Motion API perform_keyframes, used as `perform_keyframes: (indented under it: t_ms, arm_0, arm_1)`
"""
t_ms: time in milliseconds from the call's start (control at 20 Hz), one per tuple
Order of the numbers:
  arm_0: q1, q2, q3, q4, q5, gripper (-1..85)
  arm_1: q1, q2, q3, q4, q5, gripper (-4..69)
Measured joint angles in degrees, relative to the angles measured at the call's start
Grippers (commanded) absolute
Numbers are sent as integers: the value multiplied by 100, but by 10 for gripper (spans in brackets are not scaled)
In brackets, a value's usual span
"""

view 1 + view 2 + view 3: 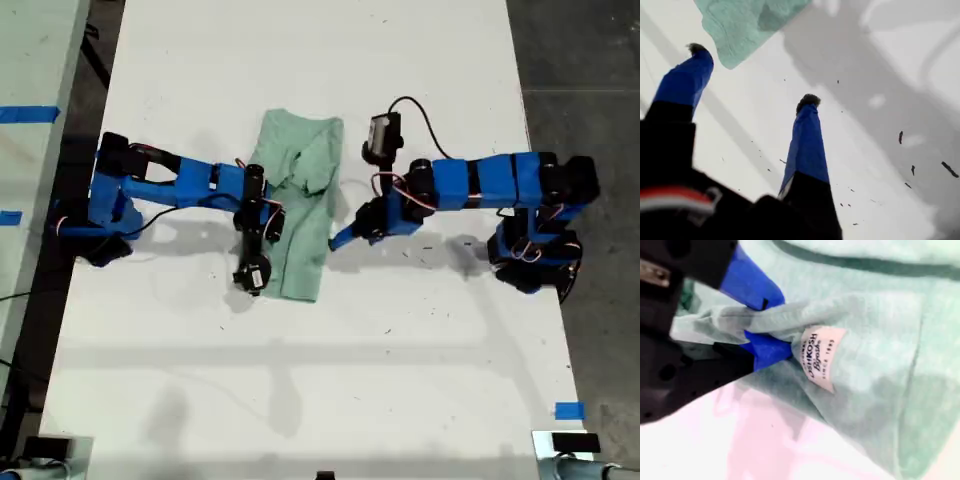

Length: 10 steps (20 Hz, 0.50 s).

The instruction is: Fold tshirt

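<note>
Near the middle of the white surface (400, 350), toward the far half in the exterior view, lies the tshirt (300, 200), a single pale mint-green cloth garment gathered into a long, narrow, rumpled strip with soft folds bunched at its upper end. Its sleeves and neckline cannot be picked out in that shape. In the second wrist view the knit fabric (880, 340) fills most of the picture, washed out and blurred, and one small white label (819, 359) with dark printed lettering shows on a raised fold. My second hand (774, 325) has its two blue fingers pinched together on that fold, right beside the label; in the exterior view this hand (265, 228) sits over the strip's edge on the exterior view's left, and its fingertips are hard to make out there against the cloth. My first hand (753, 73) has its two blue-taped, dark-tipped fingers spread wide apart with nothing between them, only bare surface under them and one rounded corner of the tshirt (740, 25) beyond the tips. In the exterior view it (342, 238) rests just beside the strip's edge on the exterior view's right. Several small dark specks (900, 137) dot the surface, and one piece of blue tape (568, 410) marks its near corner at the exterior view's right.
</note>
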<state>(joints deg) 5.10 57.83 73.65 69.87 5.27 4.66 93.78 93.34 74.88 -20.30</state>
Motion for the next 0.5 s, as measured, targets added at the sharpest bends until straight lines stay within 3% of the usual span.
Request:
perform_keyframes:
  t_ms: [150,250,300,500]
  arm_0:
    - [9,-264,-149,-9,18,8]
    - [9,-211,-167,70,18,153]
    - [-9,-88,-220,211,26,180]
    - [0,598,-369,1424,35,273]
  arm_1:
    - [0,-9,53,0,35,313]
    - [-18,-9,53,0,44,314]
    - [-18,0,53,0,44,314]
    - [-35,0,53,0,44,314]
